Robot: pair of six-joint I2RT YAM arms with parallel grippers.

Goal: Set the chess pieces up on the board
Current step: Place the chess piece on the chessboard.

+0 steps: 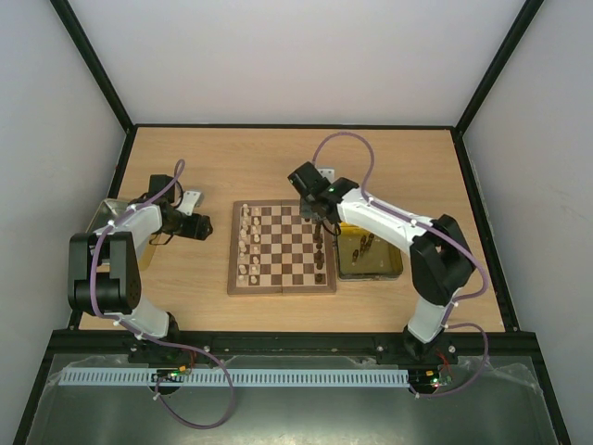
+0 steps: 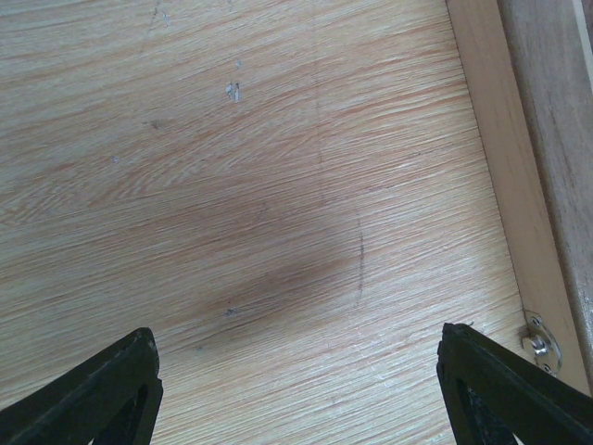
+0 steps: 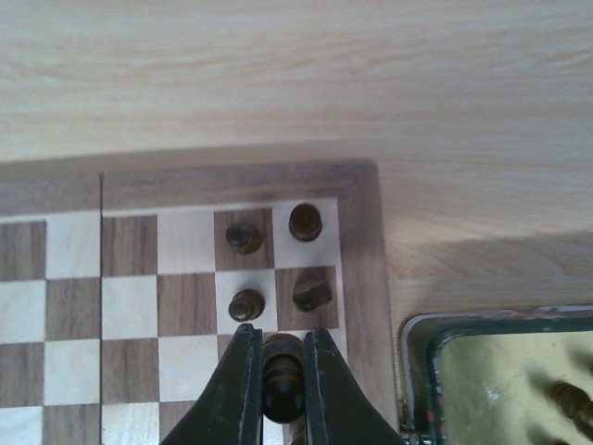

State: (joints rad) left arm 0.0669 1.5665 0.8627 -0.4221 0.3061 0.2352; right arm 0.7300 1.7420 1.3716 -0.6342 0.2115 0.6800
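Top view: the board (image 1: 283,248) lies mid-table with the cream pieces (image 1: 246,243) along its left side. The right arm (image 1: 389,221) reaches over its far right corner, so it is the nearer one. Left wrist view: left jaws stand wide apart over bare table (image 2: 232,185), nothing between them. Right wrist view: right jaws are clamped on an upright dark piece (image 3: 283,375), long axis vertical, just nearward of the four dark pieces (image 3: 243,237) at that corner. Judged: a straight-down placement, though the square beneath cannot be told.
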